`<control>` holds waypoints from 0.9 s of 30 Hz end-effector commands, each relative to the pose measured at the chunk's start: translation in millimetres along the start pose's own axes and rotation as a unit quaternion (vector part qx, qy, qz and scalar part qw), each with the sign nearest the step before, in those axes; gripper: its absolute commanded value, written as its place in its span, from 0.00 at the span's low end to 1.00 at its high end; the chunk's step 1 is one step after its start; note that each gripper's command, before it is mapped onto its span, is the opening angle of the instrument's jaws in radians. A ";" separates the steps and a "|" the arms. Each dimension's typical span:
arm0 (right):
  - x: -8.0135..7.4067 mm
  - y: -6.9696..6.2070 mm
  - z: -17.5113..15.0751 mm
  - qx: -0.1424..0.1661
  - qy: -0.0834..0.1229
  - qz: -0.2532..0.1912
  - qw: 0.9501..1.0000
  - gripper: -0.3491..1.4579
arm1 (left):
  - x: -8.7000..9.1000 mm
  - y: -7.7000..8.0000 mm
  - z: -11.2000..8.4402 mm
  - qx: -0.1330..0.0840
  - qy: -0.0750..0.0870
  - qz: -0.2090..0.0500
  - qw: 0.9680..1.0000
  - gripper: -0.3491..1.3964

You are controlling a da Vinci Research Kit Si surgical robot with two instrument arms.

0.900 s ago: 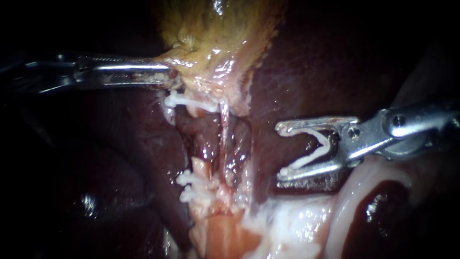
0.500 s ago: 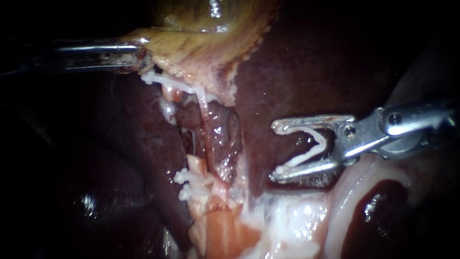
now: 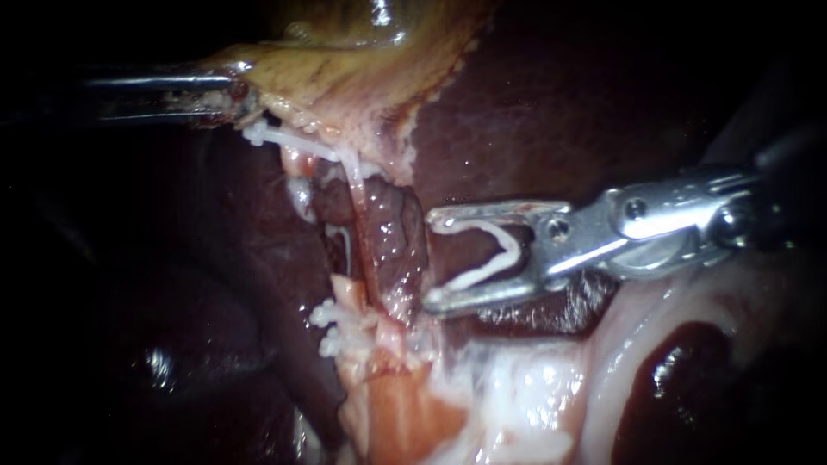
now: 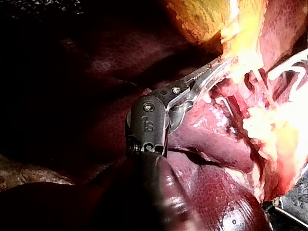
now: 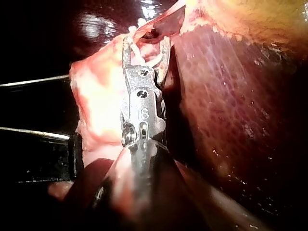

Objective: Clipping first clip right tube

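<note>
My left instrument (image 3: 234, 93) comes in from the left, jaws shut on the yellow gallbladder's (image 3: 345, 65) edge. It holds that edge up and to the left. In the left wrist view the left instrument (image 4: 225, 63) pinches the same yellow tissue. A reddish tube (image 3: 392, 245) runs stretched from the gallbladder downwards. My right instrument (image 3: 429, 258) comes in from the right, its jaws wide apart and carrying an open white clip (image 3: 487, 254). Its tips are still a little short of the tube, to its right. The right wrist view shows the right instrument (image 5: 147, 39) with the clip (image 5: 139, 50) at pale tissue.
One white clip (image 3: 277, 138) sits just under the left jaws. Two more clips (image 3: 332, 331) lie on a paler strand left of the tube. Dark liver (image 3: 551, 112) lies behind, and glistening pale tissue (image 3: 534, 396) below the right instrument.
My right instrument has moved left with its clip, nearer the tube but still clear of it. My left instrument has pulled the gallbladder up and left, stretching the tube.
</note>
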 end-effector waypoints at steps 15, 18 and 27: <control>-0.3 -1.7 6.7 0.120 0.072 0.041 0.989 0.47 | 0.0 0.0 0.4 0.002 0.000 0.000 1.000 0.00; 0.3 -2.8 6.6 0.146 0.089 0.046 0.984 0.47 | 0.0 0.0 0.4 0.001 0.000 0.000 1.000 0.00; 0.8 -3.7 6.5 0.198 0.082 0.035 0.976 0.42 | 0.0 0.0 0.3 0.001 0.000 0.000 1.000 0.00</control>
